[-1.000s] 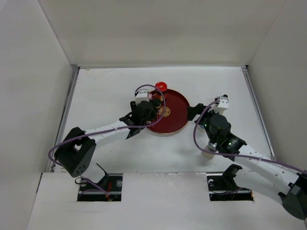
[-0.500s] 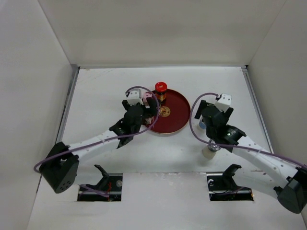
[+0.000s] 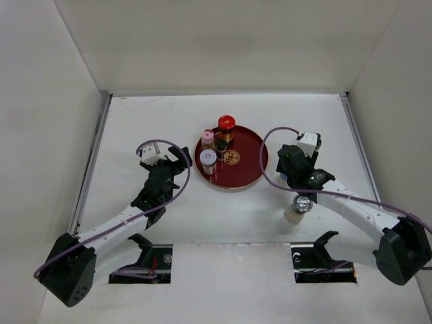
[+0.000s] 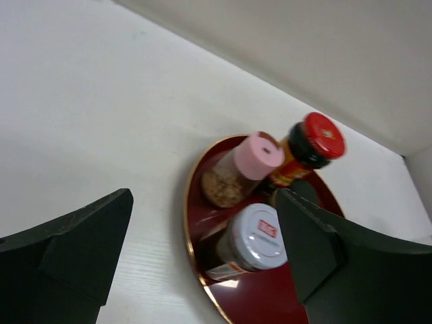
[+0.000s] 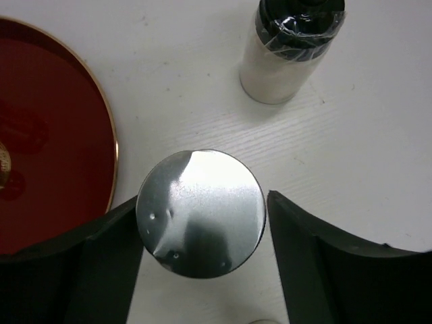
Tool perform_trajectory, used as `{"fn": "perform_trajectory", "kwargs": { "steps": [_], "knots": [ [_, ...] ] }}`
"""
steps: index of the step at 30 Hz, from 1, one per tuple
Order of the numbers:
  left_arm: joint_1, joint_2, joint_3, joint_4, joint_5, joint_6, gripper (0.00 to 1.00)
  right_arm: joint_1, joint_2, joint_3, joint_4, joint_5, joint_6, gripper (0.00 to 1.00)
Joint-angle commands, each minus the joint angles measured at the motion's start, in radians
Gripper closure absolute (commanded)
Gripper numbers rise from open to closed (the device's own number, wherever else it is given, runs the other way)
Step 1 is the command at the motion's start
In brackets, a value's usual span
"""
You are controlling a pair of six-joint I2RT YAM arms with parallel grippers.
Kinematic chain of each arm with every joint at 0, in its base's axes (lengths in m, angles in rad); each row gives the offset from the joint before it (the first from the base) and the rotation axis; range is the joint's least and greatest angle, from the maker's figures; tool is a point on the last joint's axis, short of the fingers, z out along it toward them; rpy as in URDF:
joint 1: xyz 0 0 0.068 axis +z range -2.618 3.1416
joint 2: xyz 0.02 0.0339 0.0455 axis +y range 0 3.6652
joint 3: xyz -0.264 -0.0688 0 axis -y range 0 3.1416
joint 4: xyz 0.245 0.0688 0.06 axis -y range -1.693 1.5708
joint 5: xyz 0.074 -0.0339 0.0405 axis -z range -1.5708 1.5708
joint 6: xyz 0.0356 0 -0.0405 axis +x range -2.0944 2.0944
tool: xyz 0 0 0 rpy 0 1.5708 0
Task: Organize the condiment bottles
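Observation:
On the round red tray stand a red-capped bottle, a pink-capped shaker, a white-lidded jar and a small dark bottle. My left gripper hangs open and empty just left of the tray. Its wrist view shows the pink shaker and white-lidded jar beyond the fingers. My right gripper is open astride a silver-lidded jar on the table, with a narrow gap at the right finger. That jar is mostly hidden under the gripper from above.
A cream bottle with a black wrapped cap stands just beyond the silver-lidded jar. Another cream bottle with a silver cap stands under the right forearm. The tray's gold rim lies close to the left of the right gripper. White walls enclose the table.
My left gripper opened and drew back left off the tray, uncovering the bottles there. My right gripper swung from the tray's edge to over the silver-lidded jar, and its jaws narrowed.

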Motion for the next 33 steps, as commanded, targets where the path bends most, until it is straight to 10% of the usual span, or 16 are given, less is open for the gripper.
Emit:
{"fn": "perform_trajectory", "kwargs": {
  "steps": [1,9,33],
  "knots": [
    [0.047,-0.032,-0.034,0.062,0.01,-0.09,0.13,-0.015,0.036,0.065,0.043,-0.013,0.001,0.3],
    [0.065,-0.034,-0.106,0.174,0.004,-0.101,0.13,0.052,-0.02,0.22,0.119,0.092,-0.129,0.45],
    [0.087,0.08,-0.106,0.212,0.017,-0.121,0.14,0.0,0.688,0.662,0.476,-0.224,-0.251,0.39]
  ]
}}
